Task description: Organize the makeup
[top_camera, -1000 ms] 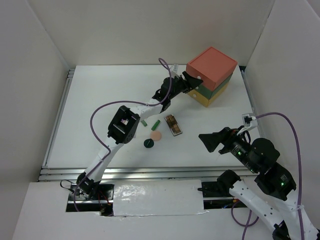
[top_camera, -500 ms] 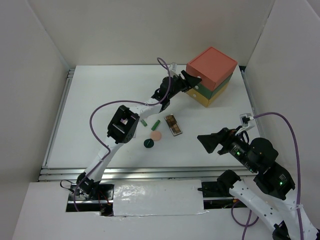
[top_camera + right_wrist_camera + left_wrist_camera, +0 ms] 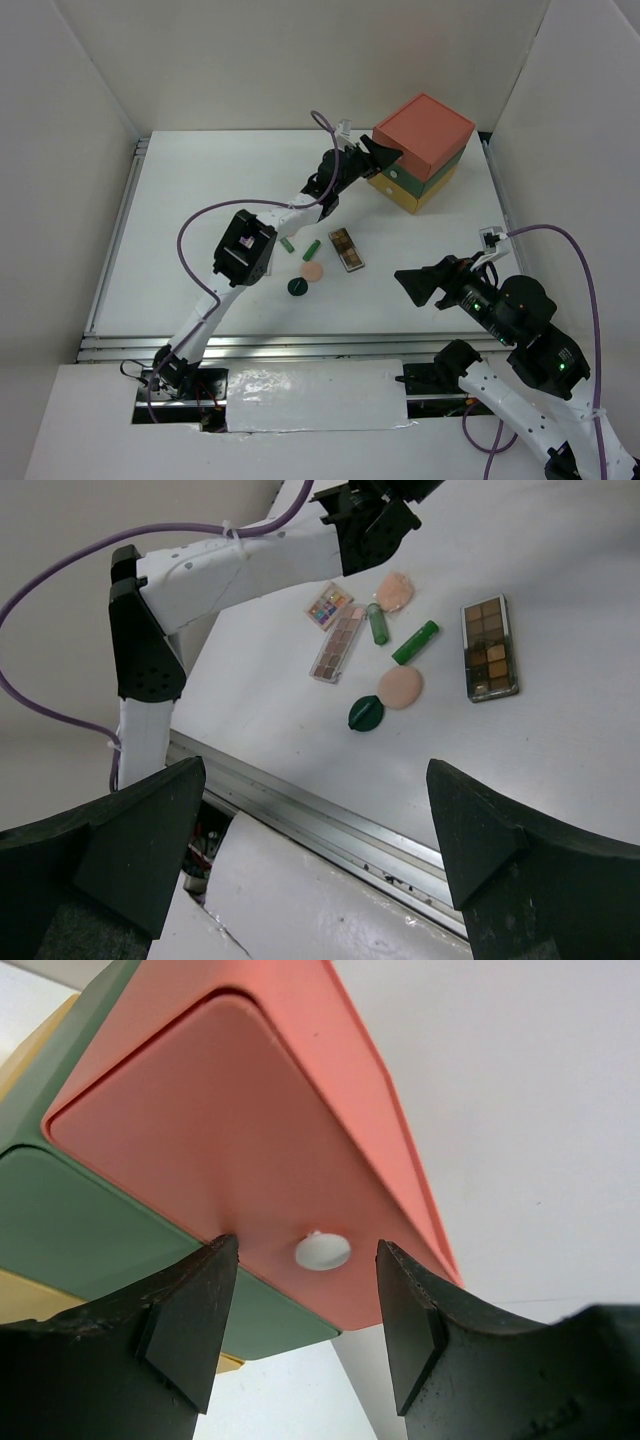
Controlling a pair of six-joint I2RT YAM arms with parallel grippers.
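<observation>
The makeup lies mid-table: a brown palette [image 3: 346, 248] [image 3: 489, 647], a second long palette [image 3: 337, 648], a small multicolour palette [image 3: 329, 606], two peach compacts [image 3: 400, 688] [image 3: 394, 591], a dark green disc [image 3: 297, 287] [image 3: 366, 713] and two green tubes [image 3: 415, 641] [image 3: 378, 624]. My left gripper [image 3: 385, 157] [image 3: 305, 1260] is open at the drawer box's orange top drawer [image 3: 240, 1130]. Its jaws stand either side of the white knob [image 3: 322, 1251] without touching it. My right gripper [image 3: 408, 283] [image 3: 315, 780] hangs wide open and empty, right of the makeup.
The orange-green-yellow drawer box [image 3: 425, 150] stands at the back right, drawers closed. White walls enclose the table on three sides. A metal rail [image 3: 330, 820] runs along the near edge. The left arm [image 3: 250, 555] reaches over the makeup.
My left gripper has crept up and slightly back from the orange drawer's front. The right arm has shifted very slightly left. The makeup has not moved.
</observation>
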